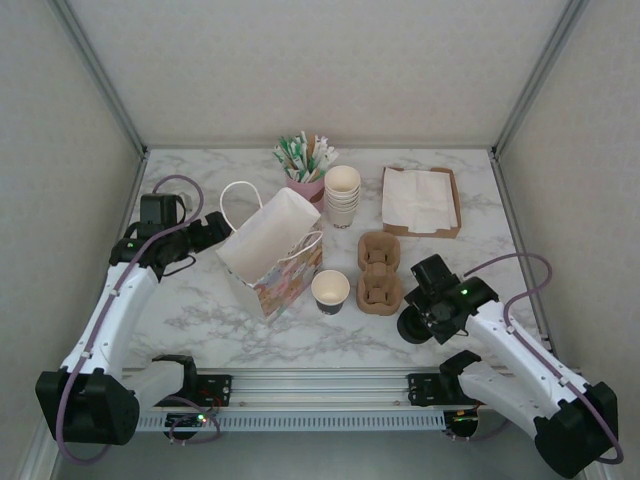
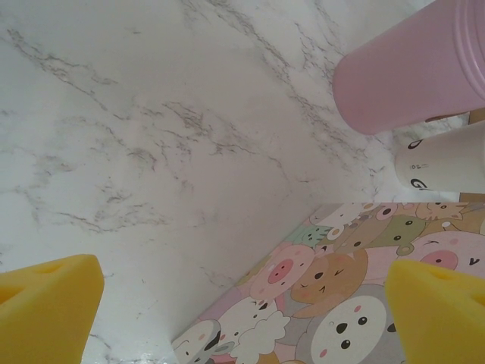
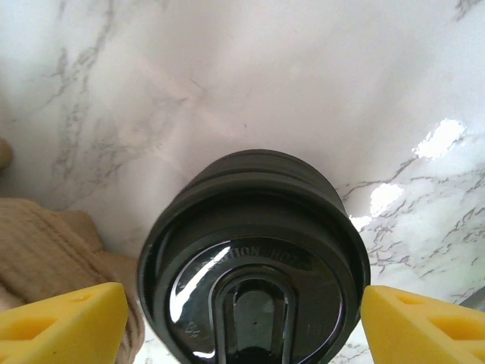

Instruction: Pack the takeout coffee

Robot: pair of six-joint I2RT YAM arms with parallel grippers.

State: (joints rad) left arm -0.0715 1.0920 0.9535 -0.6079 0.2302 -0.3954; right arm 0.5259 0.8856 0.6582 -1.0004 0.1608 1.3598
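near the front of the table (image 1: 200,312), between the cartoon-print gift bag (image 1: 280,262) and the pulp cup carrier (image 1: 380,272), the single paper cup (image 1: 330,289) stands by itself with no lid on it, so there is no finished takeout coffee to pack yet. by my reading the job is at its very start: a lid to fetch, the cup to cap, and the capped cup to go into the bag, with none of that done.

the right gripper (image 3: 242,307) hangs over the black lid (image 3: 250,243) (it looks like the top one of a small pile, just beside the carrier). its jaws are spread wide, one to each side of the rim. a sliver of gap shows at the left jaw, so as far as i can see it has no hold on the lid. the left gripper (image 2: 242,303) is at the bag's left side, jaws just as wide, nothing between them.

the cup is upright, mouth to the ceiling, long axis vertical. the lid lies flat, dome side up, its axis vertical too, with the sip tab toward the lower edge of the right wrist view.
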